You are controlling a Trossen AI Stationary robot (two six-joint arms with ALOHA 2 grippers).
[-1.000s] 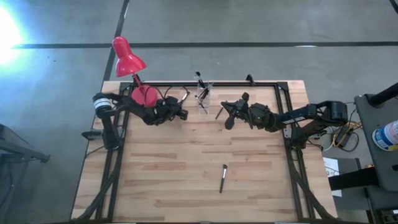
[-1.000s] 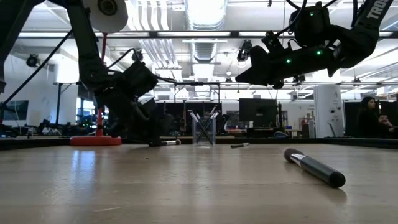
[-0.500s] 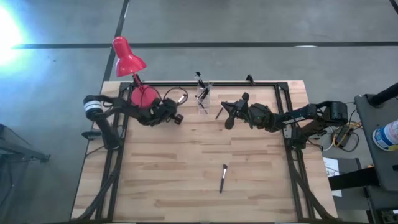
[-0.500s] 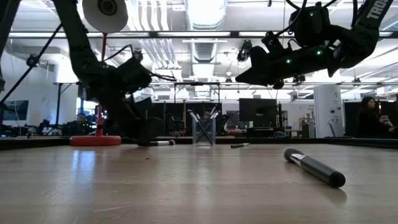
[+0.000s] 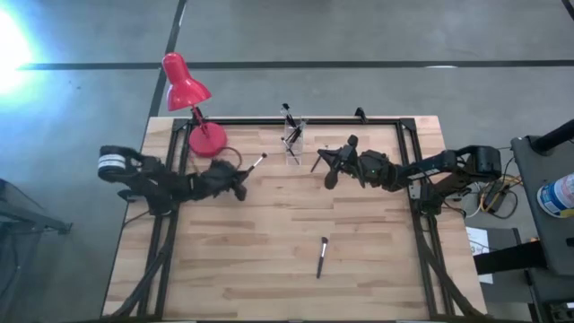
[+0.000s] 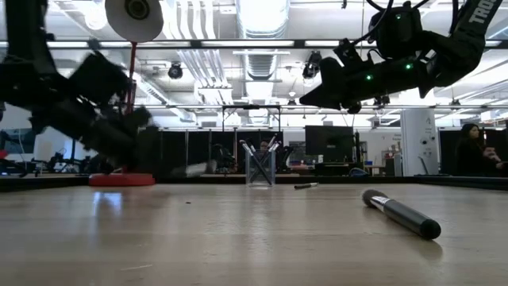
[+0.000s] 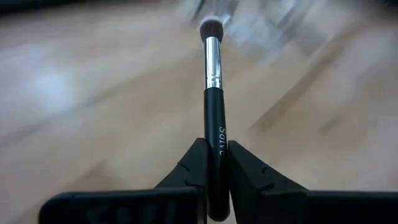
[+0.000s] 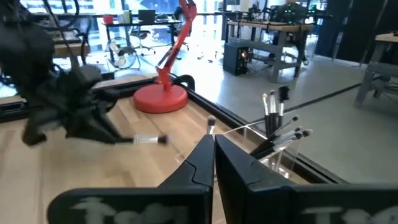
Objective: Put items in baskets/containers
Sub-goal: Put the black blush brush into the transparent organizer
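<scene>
Brush (image 7: 213,93) in left end effector (image 7: 212,171)

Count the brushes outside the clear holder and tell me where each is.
3. One brush is clamped in the left gripper; a second lies beside the holder, near the right gripper; a third lies alone toward the table's front. Others may hide under the arms.

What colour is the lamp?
The lamp is bright red, seen best in the high view.

White lettering is printed along the dark handle of the slender silver-ferruled brush (image 7: 214,118); only "Solv" can be made out. "TRO" is seen in white on a dark arm link (image 6: 480,14).
</scene>
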